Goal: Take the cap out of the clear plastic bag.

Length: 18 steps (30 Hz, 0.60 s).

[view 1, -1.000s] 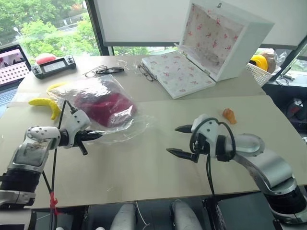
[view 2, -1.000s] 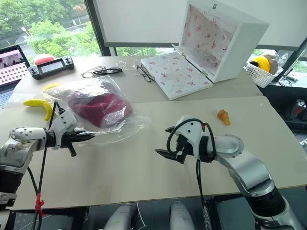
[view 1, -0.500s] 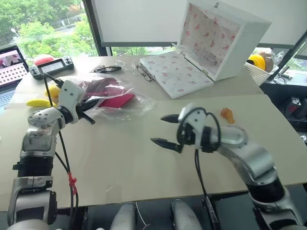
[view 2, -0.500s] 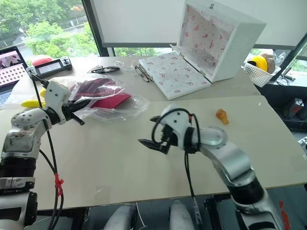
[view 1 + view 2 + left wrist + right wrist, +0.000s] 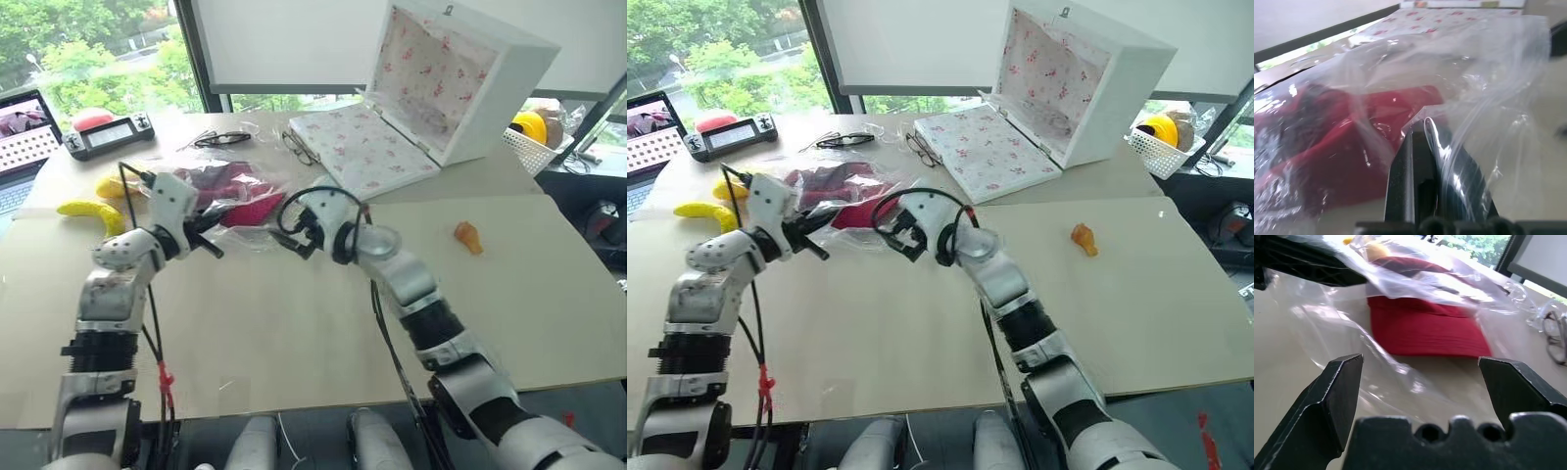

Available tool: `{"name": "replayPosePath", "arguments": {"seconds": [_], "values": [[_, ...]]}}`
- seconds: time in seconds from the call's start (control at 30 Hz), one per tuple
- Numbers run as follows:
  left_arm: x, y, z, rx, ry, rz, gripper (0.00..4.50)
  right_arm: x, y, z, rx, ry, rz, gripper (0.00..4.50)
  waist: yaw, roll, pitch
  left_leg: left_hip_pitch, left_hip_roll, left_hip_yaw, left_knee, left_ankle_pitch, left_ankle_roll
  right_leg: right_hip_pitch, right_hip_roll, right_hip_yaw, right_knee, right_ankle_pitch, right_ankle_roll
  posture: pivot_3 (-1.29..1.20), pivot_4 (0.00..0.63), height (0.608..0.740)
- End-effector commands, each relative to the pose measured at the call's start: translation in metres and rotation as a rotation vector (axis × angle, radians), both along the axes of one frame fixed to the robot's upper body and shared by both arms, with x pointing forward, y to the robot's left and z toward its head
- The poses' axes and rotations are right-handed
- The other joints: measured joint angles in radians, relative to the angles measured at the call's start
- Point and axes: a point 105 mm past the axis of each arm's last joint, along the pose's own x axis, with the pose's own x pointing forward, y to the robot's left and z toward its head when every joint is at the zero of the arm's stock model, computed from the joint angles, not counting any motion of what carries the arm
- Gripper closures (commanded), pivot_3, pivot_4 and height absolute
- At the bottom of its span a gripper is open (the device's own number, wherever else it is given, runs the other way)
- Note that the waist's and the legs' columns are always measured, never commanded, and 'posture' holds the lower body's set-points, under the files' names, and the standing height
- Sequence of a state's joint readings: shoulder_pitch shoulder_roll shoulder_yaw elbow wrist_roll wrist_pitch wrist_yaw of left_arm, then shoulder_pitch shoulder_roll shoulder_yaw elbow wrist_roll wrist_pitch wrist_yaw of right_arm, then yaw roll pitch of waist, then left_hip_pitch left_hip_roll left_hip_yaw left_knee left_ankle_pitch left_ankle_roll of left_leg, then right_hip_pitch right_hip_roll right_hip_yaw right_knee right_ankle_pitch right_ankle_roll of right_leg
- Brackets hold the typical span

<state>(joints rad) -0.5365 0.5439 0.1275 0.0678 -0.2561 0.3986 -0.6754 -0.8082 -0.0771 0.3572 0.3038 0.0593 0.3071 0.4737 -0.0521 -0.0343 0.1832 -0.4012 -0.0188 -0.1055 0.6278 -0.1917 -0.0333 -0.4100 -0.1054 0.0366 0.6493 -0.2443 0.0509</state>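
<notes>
The clear plastic bag (image 5: 227, 186) lies at the table's left with the dark red cap (image 5: 247, 208) inside, brim toward the bag's opening. My left gripper (image 5: 208, 243) is shut on a fold of the bag's film at its near edge, holding that edge up; in the left wrist view the fingers (image 5: 1418, 171) pinch the plastic with the cap (image 5: 1347, 137) behind. My right gripper (image 5: 893, 231) stands open just right of the bag, level and pointing at it. In the right wrist view its two fingers (image 5: 1344, 387) are spread wide, facing the cap's brim (image 5: 1425, 328).
An open white floral-lined box (image 5: 431, 88) stands at the back right. A small orange toy (image 5: 467, 236) lies to the right. Bananas (image 5: 93, 211), glasses (image 5: 220, 140), a game controller (image 5: 106, 132) and a laptop (image 5: 24, 127) sit at the left and back.
My left gripper has lifted the bag's edge up and to the right. My open right gripper has swung left and forward, from mid-table to the bag.
</notes>
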Motion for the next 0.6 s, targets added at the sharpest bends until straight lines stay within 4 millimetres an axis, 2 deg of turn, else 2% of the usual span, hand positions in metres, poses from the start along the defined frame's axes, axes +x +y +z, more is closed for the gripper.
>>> {"name": "replayPosePath", "arguments": {"seconds": [0.03,0.13,0.3,0.47,0.5,0.57,0.6], "values": [[-0.004,-0.008,0.023,-0.028,-0.068,-0.018,4.47,0.000,0.005,0.006,0.012,-0.062,0.017,0.00,-0.004,0.000,0.000,0.000,0.000,0.000,0.000,0.000,0.000,0.000,0.000,0.000,0.000,0.000,0.000,0.00,0.150,0.740],[-0.010,-0.016,0.025,-0.036,-0.067,-0.065,4.47,0.005,0.009,0.000,0.003,-0.072,-0.002,0.00,-0.009,0.000,0.000,0.000,0.000,0.000,0.000,0.000,0.000,0.000,0.000,0.000,0.000,0.000,0.000,0.00,0.150,0.740],[-0.016,-0.014,0.015,-0.035,-0.021,-0.078,4.47,0.021,-0.001,0.010,0.036,-0.086,-0.045,0.00,-0.019,0.000,0.000,0.000,0.000,0.000,0.000,0.000,-0.001,0.000,0.000,0.000,0.000,0.000,0.000,0.00,0.150,0.740],[-0.020,-0.004,-0.003,0.019,0.018,-0.069,4.47,0.011,-0.011,0.029,0.206,0.018,0.069,0.00,-0.018,0.000,0.000,0.000,0.000,0.000,-0.002,0.000,-0.001,-0.001,0.000,0.001,0.000,0.000,0.000,0.00,0.150,0.740],[-0.021,-0.003,-0.005,0.020,0.020,-0.067,4.47,0.001,-0.013,0.033,0.232,0.040,0.133,0.00,-0.018,0.000,0.000,0.000,0.000,0.000,-0.001,0.000,-0.001,-0.001,0.000,0.001,0.000,0.000,0.000,0.00,0.150,0.740],[-0.021,-0.003,-0.005,0.017,0.020,-0.066,4.47,-0.003,-0.018,0.034,0.232,0.053,0.159,0.00,-0.017,0.000,0.000,0.000,0.000,0.000,-0.001,0.000,-0.001,-0.001,0.000,0.001,0.000,0.000,0.000,0.00,0.150,0.740],[-0.021,-0.004,-0.004,0.012,0.016,-0.070,4.47,0.001,-0.021,0.029,0.189,0.040,0.125,0.00,-0.017,0.000,0.000,0.000,0.000,0.000,-0.001,0.000,-0.001,-0.001,0.000,0.001,0.000,0.000,0.000,0.00,0.150,0.740]]}}
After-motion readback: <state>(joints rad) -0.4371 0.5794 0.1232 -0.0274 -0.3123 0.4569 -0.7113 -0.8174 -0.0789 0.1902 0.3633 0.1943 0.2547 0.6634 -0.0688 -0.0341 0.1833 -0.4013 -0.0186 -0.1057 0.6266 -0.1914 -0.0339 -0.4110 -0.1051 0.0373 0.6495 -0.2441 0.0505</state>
